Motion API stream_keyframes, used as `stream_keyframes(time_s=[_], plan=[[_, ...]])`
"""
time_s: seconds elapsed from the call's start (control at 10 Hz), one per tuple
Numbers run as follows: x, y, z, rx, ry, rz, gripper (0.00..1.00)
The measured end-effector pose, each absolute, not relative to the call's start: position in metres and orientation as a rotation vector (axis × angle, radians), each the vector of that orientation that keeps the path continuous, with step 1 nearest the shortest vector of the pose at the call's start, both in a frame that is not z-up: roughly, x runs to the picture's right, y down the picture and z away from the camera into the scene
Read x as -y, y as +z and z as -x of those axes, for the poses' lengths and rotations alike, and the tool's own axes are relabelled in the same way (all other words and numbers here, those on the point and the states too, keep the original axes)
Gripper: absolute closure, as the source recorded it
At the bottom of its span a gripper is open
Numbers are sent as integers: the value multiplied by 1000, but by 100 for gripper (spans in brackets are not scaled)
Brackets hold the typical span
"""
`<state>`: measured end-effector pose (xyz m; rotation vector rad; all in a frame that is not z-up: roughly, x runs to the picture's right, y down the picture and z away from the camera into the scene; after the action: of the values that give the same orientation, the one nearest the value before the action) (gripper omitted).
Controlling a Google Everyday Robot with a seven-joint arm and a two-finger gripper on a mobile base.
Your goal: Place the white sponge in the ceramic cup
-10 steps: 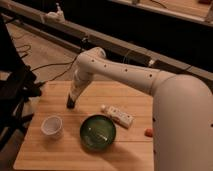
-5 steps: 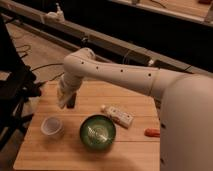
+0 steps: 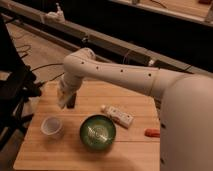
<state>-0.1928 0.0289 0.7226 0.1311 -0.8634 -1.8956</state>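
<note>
Wooden table (image 3: 135, 150), seen from above and in front. All places are taken from the green bowl (image 3: 98, 132), which sits near the table's front edge, about mid-width.

Far left of the bowl, off the table: a dark, chair-like shape (image 3: 15, 95) on the floor, too dim to name for sure.

Left of the bowl, close by but not touching: the ceramic cup (image 3: 51, 126), small, white and round. It stands upright with its mouth up. Its inside looks pale and I cannot tell what, if anything, is in it.

Up and left of the bowl, behind the cup: the gripper (image 3: 69, 104), pointing down at the end of the white arm (image 3: 107, 72). It hangs over the tabletop just behind the cup, not over the cup's mouth. The fingers are clenched together. A black object on the table shows on the side nearer the bowl, with a pale patch on the other side. I cannot tell whether that patch is the white sponge or part of the wrist. I cannot pick the sponge out for certain.

Just behind and right of the bowl: a long white bar with buttons (image 3: 120, 116), lying at a slant, its near edge close to the bowl's rim.

Right of the bowl, well apart: a small orange-red thing (image 3: 151, 133), lying flat.

Farther right: the robot's broad white body (image 3: 187, 127), filling that corner.
</note>
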Motion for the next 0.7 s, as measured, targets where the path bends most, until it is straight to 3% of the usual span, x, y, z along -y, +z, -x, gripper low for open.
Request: stream_keyframes(time_s=[0.2,0.7], plan=[[-30,722,192,859,-1909,-127,100],[-67,671,231,864,-2201,-172,100]])
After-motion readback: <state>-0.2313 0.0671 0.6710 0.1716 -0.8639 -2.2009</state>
